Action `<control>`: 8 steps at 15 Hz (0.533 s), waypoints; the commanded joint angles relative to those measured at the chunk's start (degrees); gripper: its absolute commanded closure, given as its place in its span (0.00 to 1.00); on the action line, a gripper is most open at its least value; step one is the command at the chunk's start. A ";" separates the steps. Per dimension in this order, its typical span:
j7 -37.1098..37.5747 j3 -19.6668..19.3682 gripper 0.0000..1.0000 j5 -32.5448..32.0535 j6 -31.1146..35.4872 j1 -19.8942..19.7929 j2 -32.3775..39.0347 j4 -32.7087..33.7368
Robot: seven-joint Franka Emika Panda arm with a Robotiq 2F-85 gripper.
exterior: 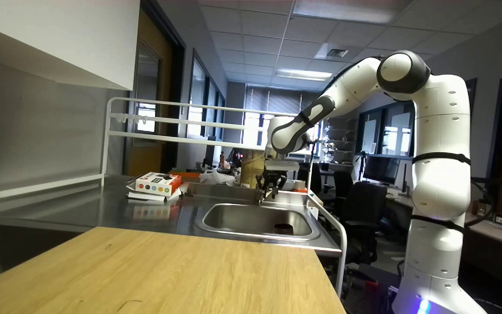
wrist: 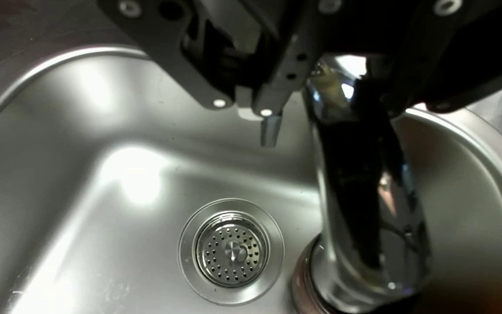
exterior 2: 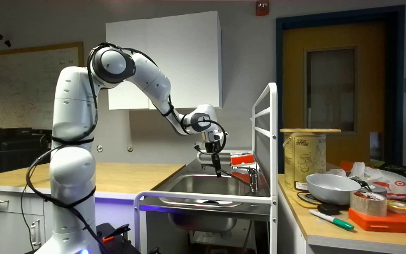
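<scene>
My black gripper points down over the far side of the steel sink. It also shows in an exterior view and at the top of the wrist view. Its fingers are apart, with the chrome faucet spout showing between them. In an exterior view the fingertips are partway along the spout; whether they touch it I cannot tell. A dark reddish round container stands in the sink, partly hidden under the spout. It also shows in an exterior view.
A white rail frame borders the sink counter. A red and white box lies on the counter. A wooden table adjoins the counter. A side table holds a large tin, a white bowl and tape.
</scene>
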 commanded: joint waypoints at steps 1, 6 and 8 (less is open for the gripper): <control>-1.39 -1.39 0.91 1.43 -1.75 1.12 0.49 1.74; -1.44 -1.72 0.97 1.58 -1.71 1.23 0.55 1.48; -1.49 -1.88 0.97 1.76 -1.65 1.14 0.54 1.31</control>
